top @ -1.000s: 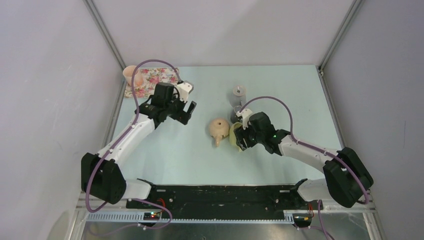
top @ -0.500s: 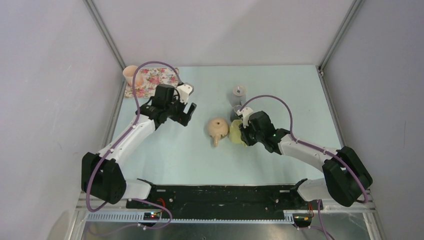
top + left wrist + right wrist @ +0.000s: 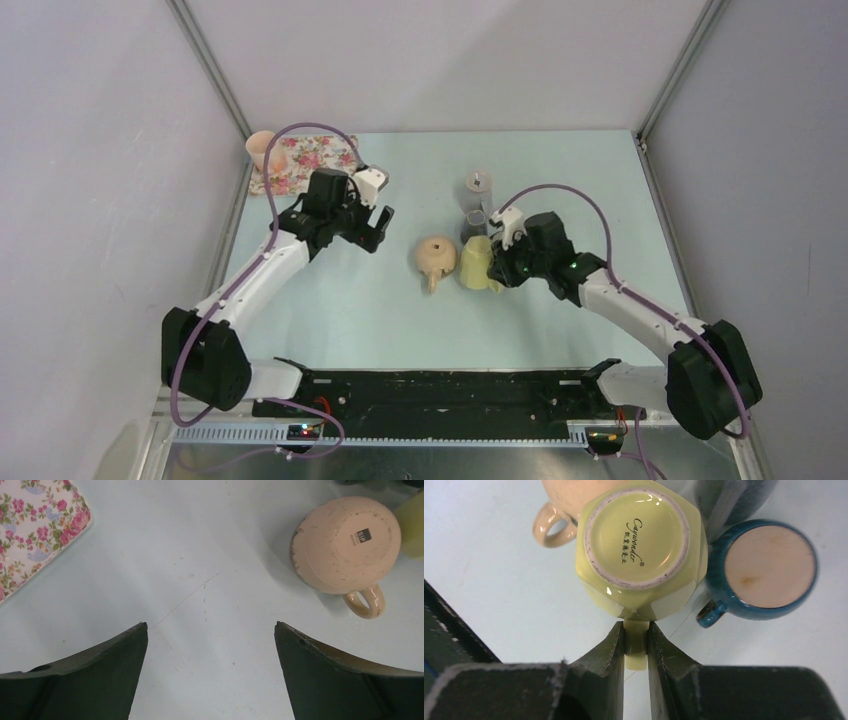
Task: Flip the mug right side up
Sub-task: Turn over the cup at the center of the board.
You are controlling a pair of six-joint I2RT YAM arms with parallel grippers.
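gripping the yellow mug by its handle, base-up on the table between the peach mug and blue mug, the right hand should lift it clear of both before rolling it over, while the left hand hangs open.

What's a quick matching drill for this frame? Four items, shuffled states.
Items:
1. yellow mug
2. blue mug
3. floral mat
4. left hand

States:
a. open, holding nothing
b. lying at the far left corner
c. handle clamped by the right hand
d. base showing, no hand on it

Pairs: 1-c, 2-d, 3-b, 4-a
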